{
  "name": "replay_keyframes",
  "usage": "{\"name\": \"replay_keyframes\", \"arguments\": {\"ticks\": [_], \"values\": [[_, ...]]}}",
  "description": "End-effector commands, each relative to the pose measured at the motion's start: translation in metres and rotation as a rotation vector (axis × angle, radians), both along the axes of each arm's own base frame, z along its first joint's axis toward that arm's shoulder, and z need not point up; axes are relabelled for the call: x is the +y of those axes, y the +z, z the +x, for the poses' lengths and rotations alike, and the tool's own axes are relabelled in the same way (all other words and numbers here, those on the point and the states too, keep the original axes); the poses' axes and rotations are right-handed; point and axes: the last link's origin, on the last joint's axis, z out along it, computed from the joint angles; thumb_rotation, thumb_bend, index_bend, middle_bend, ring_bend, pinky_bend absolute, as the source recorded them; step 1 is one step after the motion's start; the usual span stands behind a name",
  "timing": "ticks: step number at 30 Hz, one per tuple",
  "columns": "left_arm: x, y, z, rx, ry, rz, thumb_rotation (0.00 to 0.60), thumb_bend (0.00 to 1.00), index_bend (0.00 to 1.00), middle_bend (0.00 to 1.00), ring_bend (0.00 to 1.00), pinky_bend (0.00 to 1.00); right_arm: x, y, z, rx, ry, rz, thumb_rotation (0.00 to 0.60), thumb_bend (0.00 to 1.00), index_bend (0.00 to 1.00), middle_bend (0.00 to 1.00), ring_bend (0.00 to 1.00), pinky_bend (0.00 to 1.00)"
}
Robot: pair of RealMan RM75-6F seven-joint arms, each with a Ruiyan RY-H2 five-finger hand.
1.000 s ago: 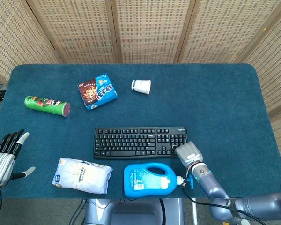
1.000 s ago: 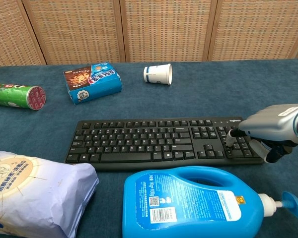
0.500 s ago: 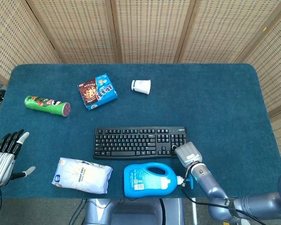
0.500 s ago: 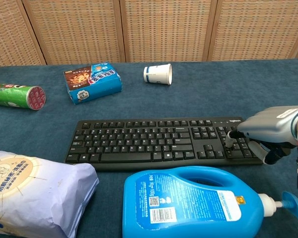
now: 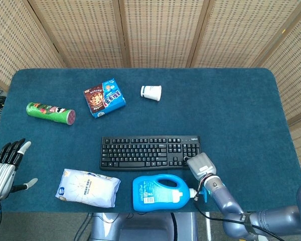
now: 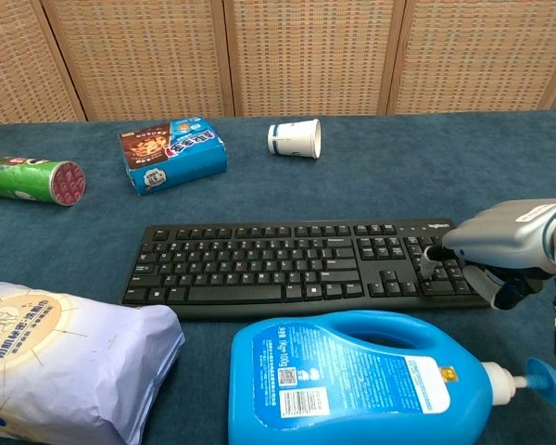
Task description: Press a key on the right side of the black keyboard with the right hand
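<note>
The black keyboard lies across the middle of the blue table. My right hand is at the keyboard's right end, near its front corner. In the chest view one fingertip points down onto the number-pad keys, while the other fingers are curled under the palm beyond the keyboard's edge. It holds nothing. My left hand hovers at the table's left front edge, fingers spread, holding nothing.
A blue detergent bottle lies just in front of the keyboard, close to my right wrist. A white snack bag, a green chip can, a blue cookie box and a tipped paper cup lie around.
My right hand has edged slightly left and toward the front along the keyboard's right end; its fingertip stays on the number-pad keys. The left hand has barely moved.
</note>
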Motion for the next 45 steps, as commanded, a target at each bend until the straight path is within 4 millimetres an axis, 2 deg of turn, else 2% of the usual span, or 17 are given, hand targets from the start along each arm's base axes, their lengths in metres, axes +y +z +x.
{"name": "replay_keyframes", "arguments": {"ticks": [1,10,17,19,22,24,28,30,33,37,42,45], "values": [[0.000,0.000,0.000,0.000,0.000,-0.001,0.600,0.00,0.00,0.00,0.00,0.00,0.000,0.000,0.000,0.000,-0.001,0.000,0.600,0.93,0.18,0.74,0.69,0.49],[0.000,0.000,0.001,0.000,-0.002,0.001,0.600,0.00,0.00,0.00,0.00,0.00,-0.002,0.011,0.006,-0.012,0.019,-0.034,0.600,0.93,0.18,0.74,0.69,0.49],[0.000,0.001,0.001,-0.003,-0.004,0.005,0.600,0.00,0.00,0.00,0.00,0.00,-0.006,0.044,0.021,-0.031,0.077,-0.135,0.600,0.92,0.18,0.71,0.68,0.49],[0.000,0.001,0.000,-0.004,-0.002,0.007,0.600,0.00,0.00,0.00,0.00,0.00,-0.004,0.062,0.026,-0.059,0.094,-0.187,0.600,0.88,0.18,0.67,0.65,0.49],[0.000,0.002,0.000,-0.006,0.001,0.008,0.600,0.00,0.00,0.00,0.00,0.00,0.001,0.085,0.025,-0.100,0.120,-0.258,0.600,0.78,0.17,0.52,0.49,0.49],[0.000,0.002,-0.001,-0.007,0.003,0.007,0.600,0.00,0.00,0.00,0.00,0.00,0.006,0.102,0.021,-0.137,0.133,-0.317,0.600,0.71,0.14,0.38,0.35,0.47],[0.000,0.001,-0.001,-0.004,0.001,0.005,0.600,0.00,0.00,0.00,0.00,0.00,0.023,0.126,0.001,-0.234,0.148,-0.412,0.600,0.59,0.08,0.21,0.18,0.41],[-0.001,0.000,0.000,-0.003,-0.002,0.007,0.600,0.00,0.00,0.00,0.00,0.00,0.034,0.133,-0.016,-0.287,0.149,-0.446,0.600,0.50,0.05,0.10,0.07,0.35],[-0.001,-0.001,0.001,0.002,-0.007,0.012,0.600,0.00,0.00,0.00,0.00,0.00,0.048,0.138,-0.046,-0.344,0.149,-0.489,0.600,0.43,0.01,0.00,0.00,0.28],[-0.002,-0.002,0.001,0.009,-0.006,0.012,0.600,0.00,0.00,0.00,0.00,0.00,0.063,0.141,-0.073,-0.390,0.145,-0.545,0.600,0.38,0.00,0.00,0.00,0.17],[-0.004,-0.004,-0.001,0.025,-0.007,0.015,0.600,0.00,0.00,0.00,0.00,0.00,0.084,0.142,-0.108,-0.451,0.152,-0.616,0.600,0.34,0.00,0.00,0.00,0.11],[-0.005,-0.006,-0.002,0.032,-0.004,0.011,0.600,0.00,0.00,0.00,0.00,0.00,0.093,0.143,-0.121,-0.478,0.152,-0.643,0.600,0.34,0.00,0.00,0.00,0.08]]}}
